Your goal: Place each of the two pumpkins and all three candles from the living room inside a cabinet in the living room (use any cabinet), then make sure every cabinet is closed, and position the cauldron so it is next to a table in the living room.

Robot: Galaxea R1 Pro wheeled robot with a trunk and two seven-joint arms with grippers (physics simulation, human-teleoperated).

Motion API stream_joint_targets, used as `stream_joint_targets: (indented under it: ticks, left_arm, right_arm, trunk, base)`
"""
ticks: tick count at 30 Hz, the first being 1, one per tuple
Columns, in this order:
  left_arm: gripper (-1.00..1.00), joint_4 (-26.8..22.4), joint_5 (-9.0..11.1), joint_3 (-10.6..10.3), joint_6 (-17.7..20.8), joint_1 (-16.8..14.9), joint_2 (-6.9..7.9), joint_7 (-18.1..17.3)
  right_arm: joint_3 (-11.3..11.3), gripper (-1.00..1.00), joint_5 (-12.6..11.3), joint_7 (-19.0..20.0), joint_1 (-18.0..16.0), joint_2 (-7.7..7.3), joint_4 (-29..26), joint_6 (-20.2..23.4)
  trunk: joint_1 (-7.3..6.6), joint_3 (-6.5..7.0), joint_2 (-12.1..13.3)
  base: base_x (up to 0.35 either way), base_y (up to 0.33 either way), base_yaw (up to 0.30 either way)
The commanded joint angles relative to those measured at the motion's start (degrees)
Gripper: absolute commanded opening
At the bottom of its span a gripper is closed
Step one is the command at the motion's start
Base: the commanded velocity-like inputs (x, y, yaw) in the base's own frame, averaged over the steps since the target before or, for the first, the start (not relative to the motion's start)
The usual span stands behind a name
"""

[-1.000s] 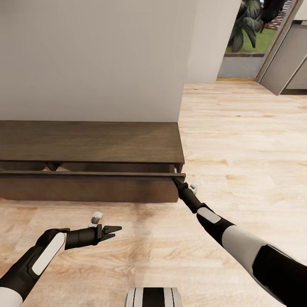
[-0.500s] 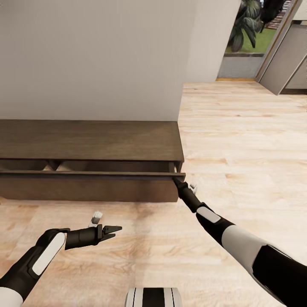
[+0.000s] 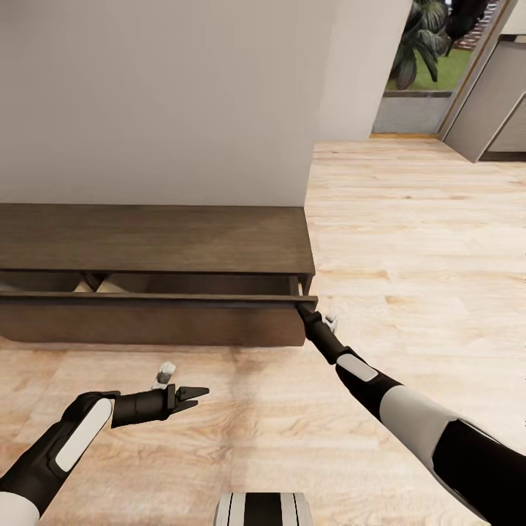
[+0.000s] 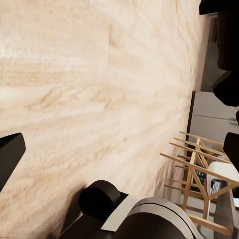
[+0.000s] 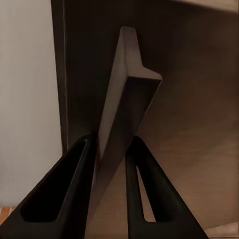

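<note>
Head view: one long dark-brown cabinet (image 3: 153, 248) lies lengthwise along the white wall (image 3: 161, 102), its front panel (image 3: 157, 298) slid partly straight out with its drawer. The right claw (image 3: 301, 309) pinches that panel's end corner between both fingers (image 5: 74, 194). The left claw (image 3: 196, 398) hangs wide open over the plank floor (image 3: 409, 241), holding nothing.

A pale wall (image 3: 161, 95) meets light plank floor (image 3: 409, 241) (green plants (image 3: 427, 36) beyond the doorway).
</note>
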Motion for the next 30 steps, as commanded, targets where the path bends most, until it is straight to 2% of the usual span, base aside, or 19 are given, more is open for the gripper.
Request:
stream_joint_targets:
  ticks: [1,30]
  left_arm:
    - [1.00,0.00,0.16,-0.09,0.25,-0.04,0.04,-0.05]
    - [1.00,0.00,0.16,-0.18,0.25,-0.04,0.01,-0.03]
  right_arm:
    - [1.17,-1.00,-0.58,0.32,0.03,-0.05,1.47,0.23]
    - [1.33,-1.00,-0.58,0.32,0.03,-0.05,1.47,0.23]
  trunk:
    - [-0.01,-0.05,-0.01]
    - [-0.01,-0.05,-0.01]
  base:
    - [-0.091,0.000,0.000]
    - [-0.113,0.000,0.000]
